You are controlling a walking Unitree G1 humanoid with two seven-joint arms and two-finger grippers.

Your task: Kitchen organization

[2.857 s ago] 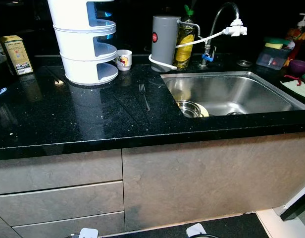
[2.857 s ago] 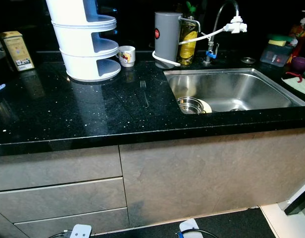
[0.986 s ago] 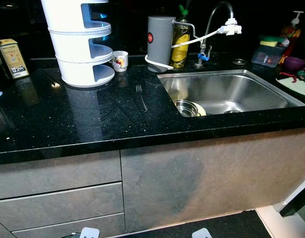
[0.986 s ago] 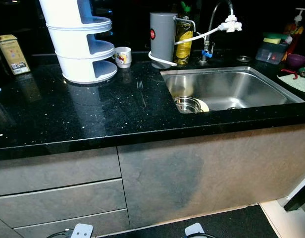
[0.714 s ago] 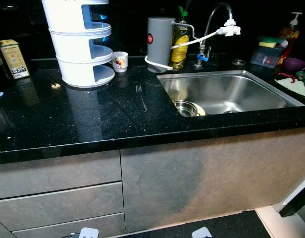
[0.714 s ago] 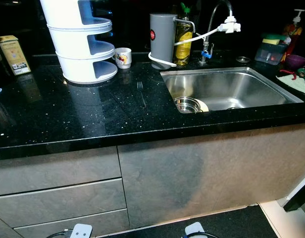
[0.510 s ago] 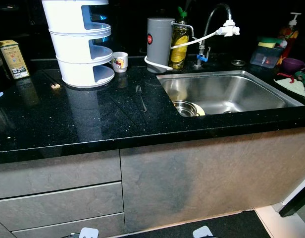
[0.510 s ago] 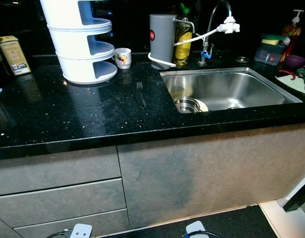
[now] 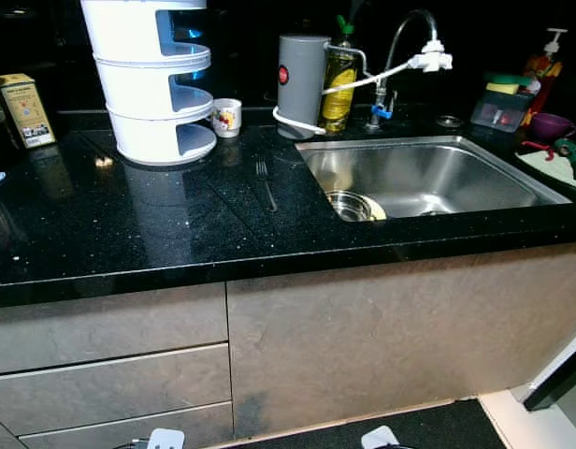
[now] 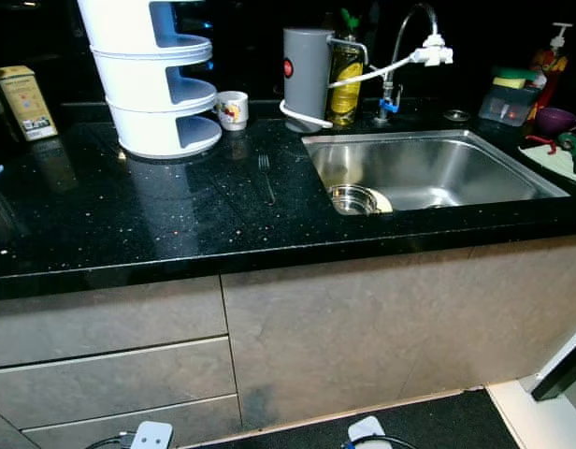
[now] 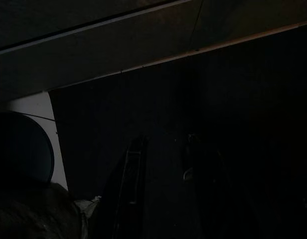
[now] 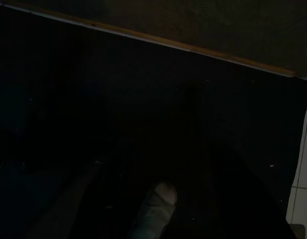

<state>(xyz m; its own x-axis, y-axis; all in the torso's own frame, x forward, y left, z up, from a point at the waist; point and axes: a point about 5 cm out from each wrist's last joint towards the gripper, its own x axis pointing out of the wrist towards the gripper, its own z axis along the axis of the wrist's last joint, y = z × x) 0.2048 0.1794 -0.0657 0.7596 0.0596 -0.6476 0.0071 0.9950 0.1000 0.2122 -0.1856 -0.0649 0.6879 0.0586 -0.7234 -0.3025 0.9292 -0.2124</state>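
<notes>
A fork (image 9: 266,182) lies flat on the black speckled counter (image 9: 129,224), just left of the steel sink (image 9: 456,173). In the sink's near left corner sits a steel bowl (image 9: 349,204) with a pale plate under it. At the counter's back stand a white three-tier rack (image 9: 152,84), a small printed cup (image 9: 226,118), a grey canister (image 9: 300,73) and an oil bottle (image 9: 339,79). Both arms hang idle low by the cabinet. The left gripper (image 11: 161,194) and the right gripper (image 12: 158,149) appear as dim shapes over a dark floor mat.
A faucet (image 9: 400,47) with a white hose arches over the sink's back edge. A yellow tin (image 9: 22,109) stands at the far left. A plastic container (image 9: 498,105) and a purple bowl (image 9: 553,124) sit right of the sink. Grey drawers (image 9: 110,383) lie below the counter.
The camera has shifted slightly, so the whole picture moved a little. Nothing on the counter or in the sink has moved.
</notes>
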